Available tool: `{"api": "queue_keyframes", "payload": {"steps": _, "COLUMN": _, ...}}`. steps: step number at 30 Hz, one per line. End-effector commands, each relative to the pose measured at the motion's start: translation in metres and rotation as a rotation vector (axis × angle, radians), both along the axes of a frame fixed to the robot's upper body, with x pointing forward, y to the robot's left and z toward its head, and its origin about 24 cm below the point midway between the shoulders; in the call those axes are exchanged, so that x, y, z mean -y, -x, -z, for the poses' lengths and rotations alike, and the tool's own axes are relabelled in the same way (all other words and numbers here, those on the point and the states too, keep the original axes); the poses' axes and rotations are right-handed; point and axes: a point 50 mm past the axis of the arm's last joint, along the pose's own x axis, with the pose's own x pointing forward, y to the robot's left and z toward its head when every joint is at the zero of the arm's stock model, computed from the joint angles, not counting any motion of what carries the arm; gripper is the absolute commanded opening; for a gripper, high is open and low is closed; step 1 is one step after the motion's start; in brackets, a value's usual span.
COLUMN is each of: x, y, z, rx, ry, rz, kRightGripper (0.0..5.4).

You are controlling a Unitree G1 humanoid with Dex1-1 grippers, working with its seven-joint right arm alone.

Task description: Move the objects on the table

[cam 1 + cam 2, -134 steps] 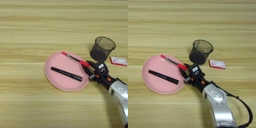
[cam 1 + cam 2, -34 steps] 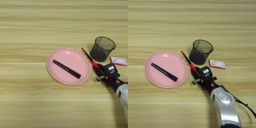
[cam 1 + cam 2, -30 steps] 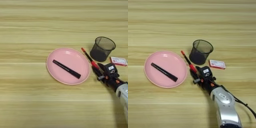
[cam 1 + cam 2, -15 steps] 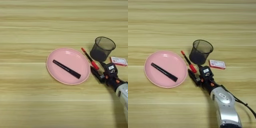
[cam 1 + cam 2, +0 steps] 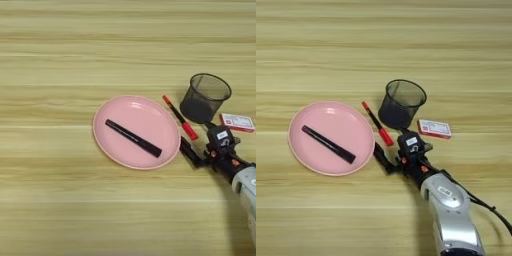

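While the red-capped marker (image 5: 375,124) is lying flat on the wooden table (image 5: 60,50) between the pink plate (image 5: 150,114) and the black mesh cup (image 5: 401,103), the gripper (image 5: 384,159) is sitting just below it, and its grip is open. The slim all-black marker (image 5: 133,138) is resting slanted inside the smooth round plate. The flat red-and-white box (image 5: 434,128) is lying beside the cup.

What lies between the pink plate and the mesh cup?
The red-capped marker lies on the table between the plate and the cup, apart from the plate's rim; both views show it.
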Motion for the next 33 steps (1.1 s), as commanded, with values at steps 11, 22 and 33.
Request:
{"api": "queue_keyframes", "payload": {"steps": 11, "x": 0.009, "y": -0.010, "z": -0.033, "rx": 0.126, "ry": 0.055, "rz": 0.016, "kRightGripper": 5.38}}
{"api": "queue_keyframes", "payload": {"steps": 22, "x": 0.013, "y": -0.010, "z": -0.032, "rx": 0.124, "ry": 0.058, "rz": 0.033, "kRightGripper": 5.38}}
{"api": "queue_keyframes", "payload": {"steps": 33, "x": 0.035, "y": -0.004, "z": -0.039, "rx": 0.139, "ry": 0.085, "rz": 0.128, "kRightGripper": 5.38}}
